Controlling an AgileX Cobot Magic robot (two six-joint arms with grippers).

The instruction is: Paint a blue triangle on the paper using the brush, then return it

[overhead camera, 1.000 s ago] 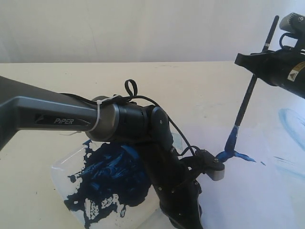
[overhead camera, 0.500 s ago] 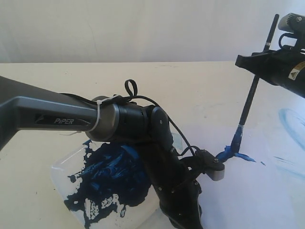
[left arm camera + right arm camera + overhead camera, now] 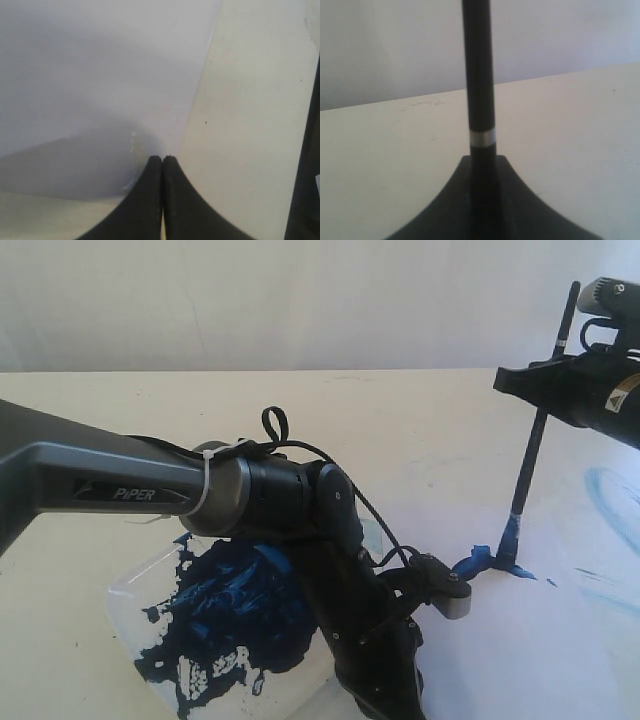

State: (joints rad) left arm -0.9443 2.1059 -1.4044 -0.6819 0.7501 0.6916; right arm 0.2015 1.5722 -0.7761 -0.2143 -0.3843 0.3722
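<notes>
Right wrist view: black fingers of the right gripper [image 3: 482, 162] clamp the slim, glossy black brush [image 3: 477, 75] near its silver band. Nearly upright, its blue tip touches thick uneven strokes [image 3: 478, 558] on white paper [image 3: 560, 640]; the left gripper [image 3: 162, 159] is closed, empty.

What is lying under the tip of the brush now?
The white paper, with a short dark-blue stroke where the brush tip touches. The stroke's left end is covered by the left arm.
</notes>
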